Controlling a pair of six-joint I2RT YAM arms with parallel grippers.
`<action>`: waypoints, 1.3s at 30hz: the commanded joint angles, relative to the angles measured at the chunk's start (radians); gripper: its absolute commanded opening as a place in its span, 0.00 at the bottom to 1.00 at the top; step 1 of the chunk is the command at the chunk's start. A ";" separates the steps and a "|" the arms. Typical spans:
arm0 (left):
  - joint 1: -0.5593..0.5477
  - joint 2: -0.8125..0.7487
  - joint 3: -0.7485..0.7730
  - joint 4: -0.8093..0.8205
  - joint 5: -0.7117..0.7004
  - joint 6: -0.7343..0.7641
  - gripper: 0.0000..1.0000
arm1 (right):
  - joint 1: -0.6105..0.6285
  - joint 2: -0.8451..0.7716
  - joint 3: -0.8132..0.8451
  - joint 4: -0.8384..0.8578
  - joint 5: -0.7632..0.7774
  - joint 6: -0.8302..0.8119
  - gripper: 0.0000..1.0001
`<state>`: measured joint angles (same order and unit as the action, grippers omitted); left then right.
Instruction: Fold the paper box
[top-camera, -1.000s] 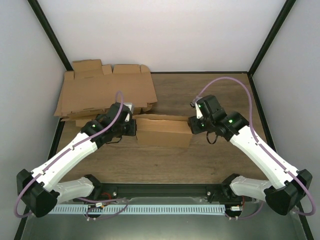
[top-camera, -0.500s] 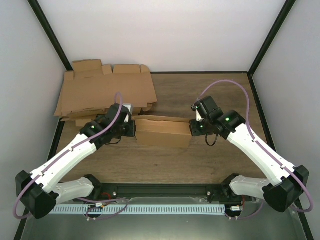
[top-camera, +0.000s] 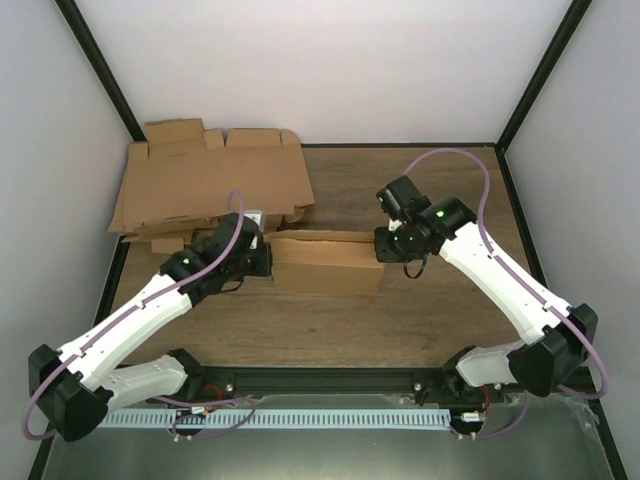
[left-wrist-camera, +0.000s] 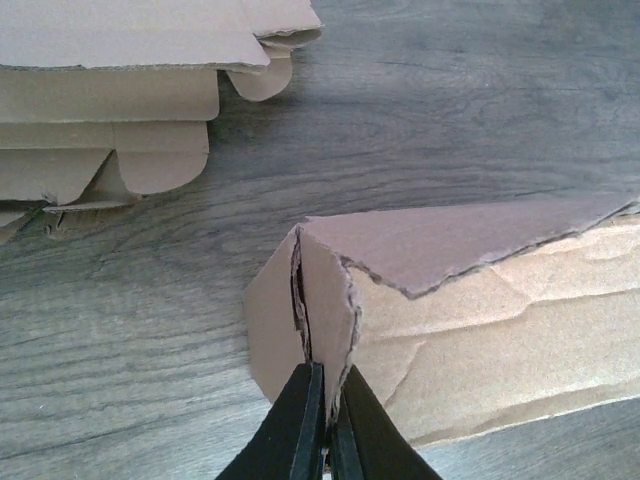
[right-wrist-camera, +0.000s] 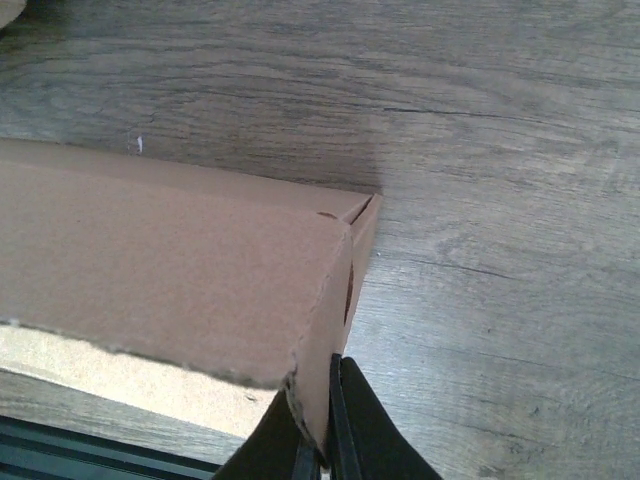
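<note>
The plain brown cardboard paper box (top-camera: 325, 262), half formed, lies mid-way across the wooden bench (top-camera: 400, 330) between the 2 arms. The left tool (left-wrist-camera: 322, 430) is pinched tight on its left end flap, the right tool (right-wrist-camera: 325, 430) on its right end wall. Pulling apart could tear the ragged edges or crumple the creased wall. The pile of flat brown cardboard blanks (top-camera: 210, 185) crowds the left end; bare room lies nearer and rightward.

Bright, even, diffuse light; the paper box (right-wrist-camera: 150, 260) casts a soft shadow; wrist views sharp.
</note>
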<state>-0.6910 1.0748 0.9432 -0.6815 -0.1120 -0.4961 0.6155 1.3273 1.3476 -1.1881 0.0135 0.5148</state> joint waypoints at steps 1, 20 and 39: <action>-0.025 -0.004 -0.016 0.028 0.010 -0.029 0.04 | 0.009 0.045 0.042 -0.079 -0.036 0.061 0.01; -0.104 0.027 0.019 -0.004 -0.103 -0.031 0.04 | 0.007 0.101 0.211 -0.111 -0.194 0.063 0.03; -0.173 0.072 0.052 -0.034 -0.206 -0.042 0.04 | -0.048 0.094 0.191 -0.114 -0.264 0.036 0.02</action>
<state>-0.8410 1.1233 0.9756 -0.7361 -0.3752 -0.5255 0.5575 1.4414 1.5288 -1.3609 -0.1631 0.5602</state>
